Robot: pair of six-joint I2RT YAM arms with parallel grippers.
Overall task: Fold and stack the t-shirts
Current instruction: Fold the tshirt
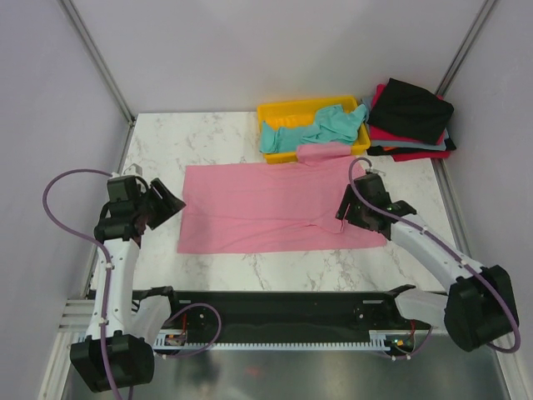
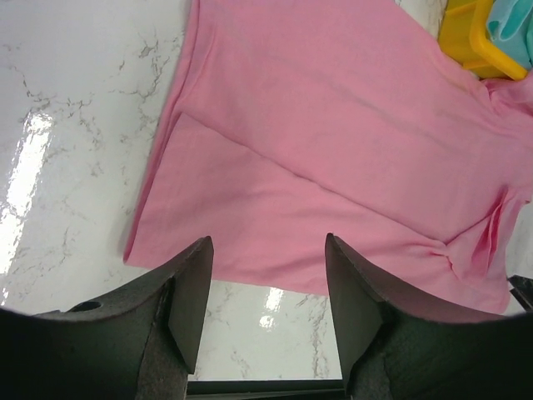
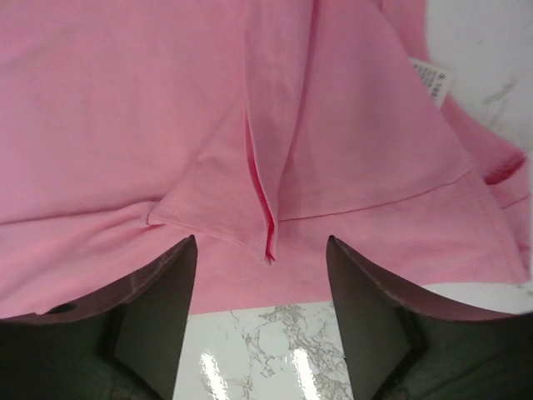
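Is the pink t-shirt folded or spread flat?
Partly folded: the pink t-shirt lies as a long flat rectangle, one layer turned over its near side.

One spread t-shirt (image 1: 275, 208) mid-table, tray (image 1: 287, 106) behind it, folded stack (image 1: 412, 112) right of tray

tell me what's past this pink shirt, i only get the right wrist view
Observer: A yellow tray at the far edge of the table, a teal shirt bunched inside.
Operator: anything stacked yet
Observer: Yes, at the far right corner: black shirt on top, red shirt beneath.
Operator: and the left gripper
Observer: Open, holding nothing, at the left edge of the pink shirt.
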